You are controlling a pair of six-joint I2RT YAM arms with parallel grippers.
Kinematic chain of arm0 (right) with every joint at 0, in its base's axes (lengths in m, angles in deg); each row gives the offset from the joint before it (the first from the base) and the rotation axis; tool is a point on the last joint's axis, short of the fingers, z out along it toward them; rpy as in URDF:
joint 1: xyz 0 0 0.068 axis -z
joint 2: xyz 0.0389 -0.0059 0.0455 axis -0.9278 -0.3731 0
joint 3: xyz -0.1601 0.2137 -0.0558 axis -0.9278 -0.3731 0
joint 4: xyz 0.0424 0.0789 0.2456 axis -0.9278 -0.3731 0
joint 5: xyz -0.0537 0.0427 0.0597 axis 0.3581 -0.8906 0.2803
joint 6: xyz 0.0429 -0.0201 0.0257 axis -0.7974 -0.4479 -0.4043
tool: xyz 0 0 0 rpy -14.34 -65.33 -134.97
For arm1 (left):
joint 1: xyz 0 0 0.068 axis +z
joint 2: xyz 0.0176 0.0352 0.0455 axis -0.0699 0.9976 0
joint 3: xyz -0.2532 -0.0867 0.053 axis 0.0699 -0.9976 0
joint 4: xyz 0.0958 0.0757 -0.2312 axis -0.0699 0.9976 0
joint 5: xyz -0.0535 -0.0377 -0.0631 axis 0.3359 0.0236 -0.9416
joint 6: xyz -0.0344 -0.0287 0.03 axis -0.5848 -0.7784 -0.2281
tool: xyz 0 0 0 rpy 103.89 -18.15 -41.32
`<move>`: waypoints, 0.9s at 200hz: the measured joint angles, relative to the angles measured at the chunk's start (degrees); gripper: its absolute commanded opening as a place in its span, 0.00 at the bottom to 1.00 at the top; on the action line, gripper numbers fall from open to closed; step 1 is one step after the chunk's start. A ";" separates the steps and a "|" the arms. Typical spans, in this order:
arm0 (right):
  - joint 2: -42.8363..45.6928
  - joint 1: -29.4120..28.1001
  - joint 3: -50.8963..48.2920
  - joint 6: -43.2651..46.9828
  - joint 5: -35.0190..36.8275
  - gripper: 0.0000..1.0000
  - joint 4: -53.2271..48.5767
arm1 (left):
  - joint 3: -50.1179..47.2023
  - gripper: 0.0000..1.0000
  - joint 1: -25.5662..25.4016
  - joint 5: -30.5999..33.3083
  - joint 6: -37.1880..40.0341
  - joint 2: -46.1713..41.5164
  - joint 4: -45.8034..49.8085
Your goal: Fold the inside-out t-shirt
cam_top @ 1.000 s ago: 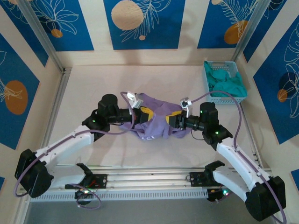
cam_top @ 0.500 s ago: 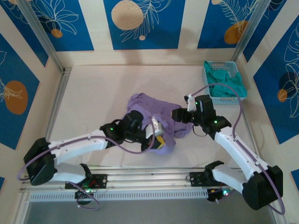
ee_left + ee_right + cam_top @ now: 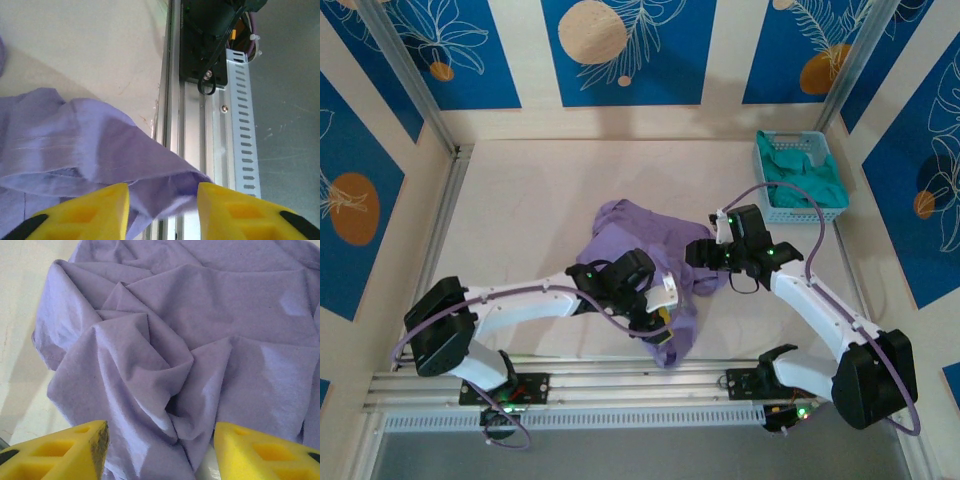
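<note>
Hanging low over the near edge of the table, the left gripper has its yellow fingers spread apart, with nothing pinched between them. Just ahead of those fingers lies a fold of the shirt, lavender and soft, with a line of stitching across it. Its pointed corner runs past the gap between the fingertips and ends over the metal rail on the gripper's right. Whether the cloth brushes either finger, I cannot tell (the edge is blurred there). Beyond the rail, farther to the gripper's right, sits a slotted strip.

From above, the shirt is a crumpled heap between the two grippers, and a tongue of it stretches out from under the left gripper toward the rail. The right gripper is open too, its fingers standing wide, one on each side of a bunched ridge of cloth directly beneath and ahead of it. Folds radiate from a dimple just in front of the gap. This gripper hovers at the right edge of the heap. Behind it and off to its right, apart from the shirt, stands a blue basket holding teal cloth.
</note>
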 measured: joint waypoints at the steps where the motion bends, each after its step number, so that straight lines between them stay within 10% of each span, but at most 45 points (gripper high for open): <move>1: 0.00 0.00 0.00 -0.04 -0.07 0.59 0.00 | -0.02 0.48 0.13 0.00 0.07 -0.07 0.00; 108: -0.92 -9.81 -1.46 -4.26 3.06 0.67 -5.49 | -9.07 0.63 20.44 18.14 -23.52 -6.62 -5.75; 180: -17.77 -10.16 6.71 -2.27 8.52 0.76 7.39 | -9.38 0.71 35.65 28.57 -29.99 -1.25 -9.44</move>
